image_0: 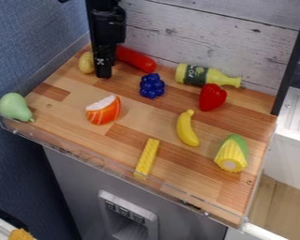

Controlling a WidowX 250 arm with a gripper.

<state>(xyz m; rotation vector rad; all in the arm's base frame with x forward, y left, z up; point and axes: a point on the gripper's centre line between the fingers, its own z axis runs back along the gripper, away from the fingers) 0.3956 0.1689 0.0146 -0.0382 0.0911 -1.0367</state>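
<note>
The gripper (103,70) hangs at the upper left of the wooden board, between a tan potato-like item (86,63) on its left and a red elongated toy (136,59) on its right. Blue grapes (152,86) sit to its lower right, and an orange wedge (103,110) lies below it. A yellow-green bottle (207,76) lies on its side near the back wall, with a red strawberry-like toy (213,97) against its lower side. A banana (187,128), a yellow block (146,158) and a corn piece (231,153) lie toward the front. The green pear (15,107) is at the left corner.
A low clear rim (121,174) runs along the front edge of the wooden board (196,187). Whitewashed planks (202,33) stand behind it, with a dark post (295,61) at the right rear. Blue wall covering (27,42) borders the left side.
</note>
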